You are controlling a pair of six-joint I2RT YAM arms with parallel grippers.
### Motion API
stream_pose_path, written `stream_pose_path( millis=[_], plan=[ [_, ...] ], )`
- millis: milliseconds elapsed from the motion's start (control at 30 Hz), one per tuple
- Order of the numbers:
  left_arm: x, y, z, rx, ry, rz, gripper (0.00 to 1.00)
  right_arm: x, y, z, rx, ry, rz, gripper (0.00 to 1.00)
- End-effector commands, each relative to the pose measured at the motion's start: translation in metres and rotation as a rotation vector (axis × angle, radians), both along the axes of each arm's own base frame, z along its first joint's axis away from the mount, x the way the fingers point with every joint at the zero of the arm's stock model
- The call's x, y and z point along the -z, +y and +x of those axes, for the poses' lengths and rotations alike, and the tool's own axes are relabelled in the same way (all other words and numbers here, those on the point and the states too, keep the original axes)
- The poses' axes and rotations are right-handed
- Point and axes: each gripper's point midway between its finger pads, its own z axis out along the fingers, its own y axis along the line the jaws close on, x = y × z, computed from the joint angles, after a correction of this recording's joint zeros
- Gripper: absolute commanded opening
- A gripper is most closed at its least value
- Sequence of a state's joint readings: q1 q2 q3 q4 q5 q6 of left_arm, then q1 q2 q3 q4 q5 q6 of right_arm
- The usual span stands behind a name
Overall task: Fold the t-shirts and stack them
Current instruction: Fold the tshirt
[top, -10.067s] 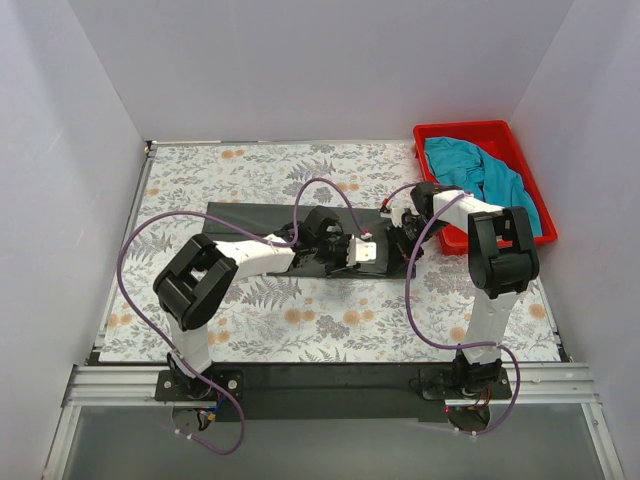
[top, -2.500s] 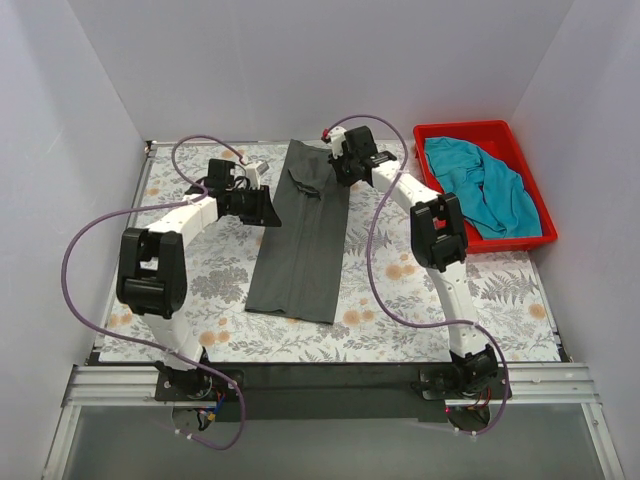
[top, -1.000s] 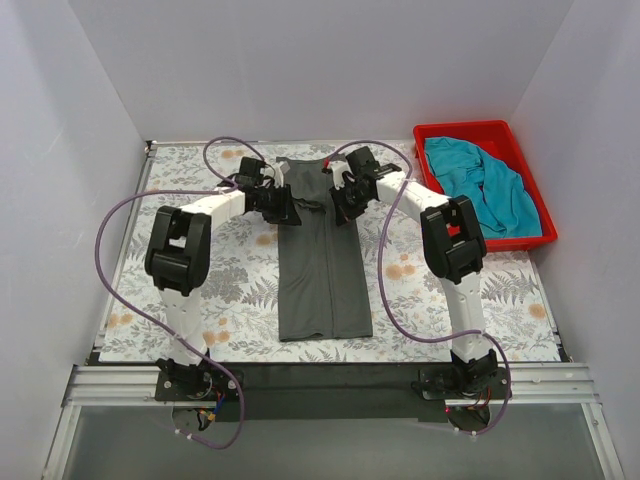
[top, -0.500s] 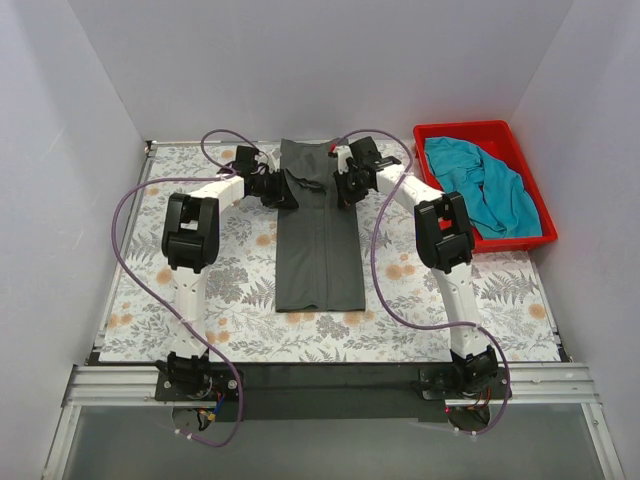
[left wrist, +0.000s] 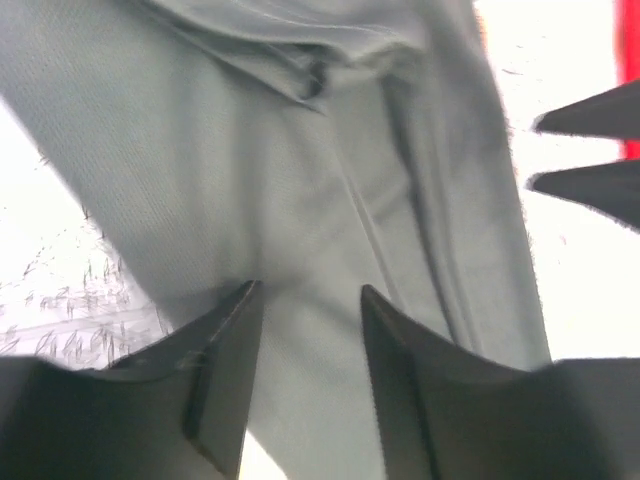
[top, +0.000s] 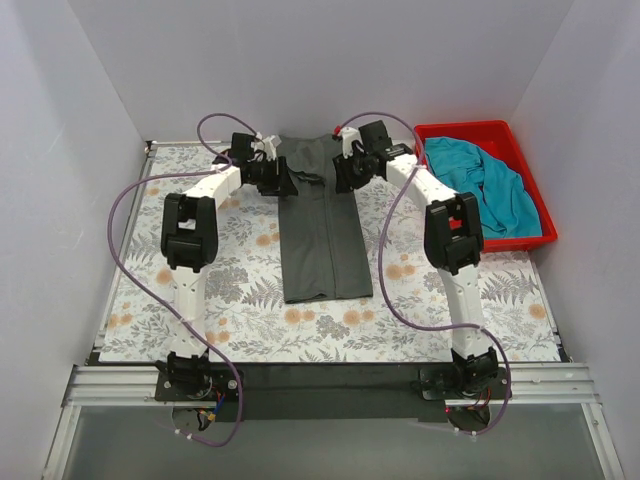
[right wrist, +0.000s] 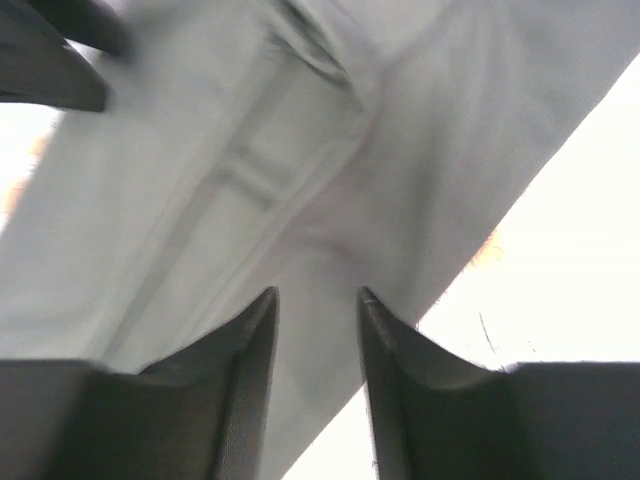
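Near edge: both arm bases, arms stretched out long over the floral table [top: 230, 300].
Charcoal trousers lie mid-table, folded into a long narrow strip running near to far. Its near hem sits about a quarter of the way up the table and its far end reaches the back edge. The strip is mostly flat with a crease line down its length. It's rumpled at the far end, between the two hands.
Left hand [top: 288, 182] is at the strip's left edge, toward the far end. Right hand [top: 343, 180] mirrors it at the right edge.
Left wrist view: fingers [left wrist: 225, 385] spread, grey cloth showing through the gap, nothing pinched.
Right wrist view: same story, fingers [right wrist: 250, 390] apart, cloth visible beyond the gap, nothing held.
Can't tell whether either set of tips touches the cloth.
Far right: red bin [top: 470, 130] at the table's back corner. Teal t-shirt [top: 485, 185] is bunched inside it, unfolded, well apart from the charcoal trousers.
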State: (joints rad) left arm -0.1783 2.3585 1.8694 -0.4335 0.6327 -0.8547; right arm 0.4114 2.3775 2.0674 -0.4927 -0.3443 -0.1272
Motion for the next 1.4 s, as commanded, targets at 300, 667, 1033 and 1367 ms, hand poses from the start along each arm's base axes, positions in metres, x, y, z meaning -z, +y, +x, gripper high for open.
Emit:
stream_pose_path(
  millis=[300, 667, 1033, 1367],
  plan=[
    [-0.286, 0.024, -0.121, 0.162, -0.85, 0.007, 0.84, -0.275, -0.042, -0.092, -0.299, -0.72, 0.003, 0.98],
    [-0.107, 0.002, -0.301, 0.623, -0.724, 0.191, 0.82, -0.096, -0.066, -0.267, -0.862, -0.563, -0.148, 0.87],
    [-0.019, -0.015, -0.331, 0.756, -0.691, 0.215, 0.59, -0.001, -0.05, -0.3, -0.989, -0.463, -0.148, 0.53],
    [0.007, -0.02, -0.324, 0.775, -0.678, 0.273, 0.53, 0.032, -0.042, -0.308, -1.034, -0.395, -0.161, 0.44]
  ],
)
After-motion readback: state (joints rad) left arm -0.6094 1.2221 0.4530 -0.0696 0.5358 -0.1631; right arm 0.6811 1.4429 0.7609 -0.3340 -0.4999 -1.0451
